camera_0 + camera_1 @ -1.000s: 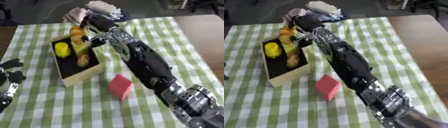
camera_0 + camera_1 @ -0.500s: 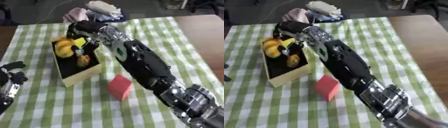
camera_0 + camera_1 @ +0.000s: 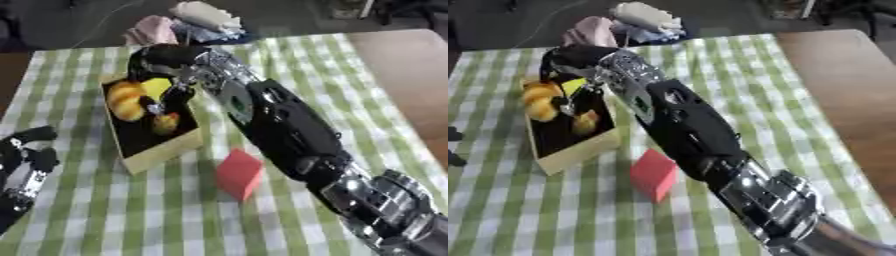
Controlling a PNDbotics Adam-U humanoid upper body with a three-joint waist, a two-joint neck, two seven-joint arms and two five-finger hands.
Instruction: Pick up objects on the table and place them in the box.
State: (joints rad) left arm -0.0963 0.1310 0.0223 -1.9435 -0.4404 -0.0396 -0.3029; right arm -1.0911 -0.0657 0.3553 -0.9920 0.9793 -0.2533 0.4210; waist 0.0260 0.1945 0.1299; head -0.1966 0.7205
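Note:
A tan box (image 3: 163, 152) with a dark inside stands on the checked cloth at the left. My right arm reaches across from the lower right, and my right hand (image 3: 166, 61) hangs over the box with its fingers (image 3: 173, 96) curled down inside. They have opened to let go of an orange-yellow object (image 3: 127, 100) at the box's left side. A yellow piece (image 3: 157, 86) and a small orange piece (image 3: 166, 123) also lie in the box. A red cube (image 3: 238, 174) sits on the cloth in front of the box. My left hand (image 3: 23, 163) rests open at the lower left.
A heap of pink and white cloth things (image 3: 191, 21) lies at the table's far edge behind the box. Bare brown tabletop (image 3: 404, 65) shows to the right of the green checked cloth (image 3: 289, 55).
My right hand has moved across from above the box's far end toward its left side, bringing the orange-yellow object with it. The view has not shifted.

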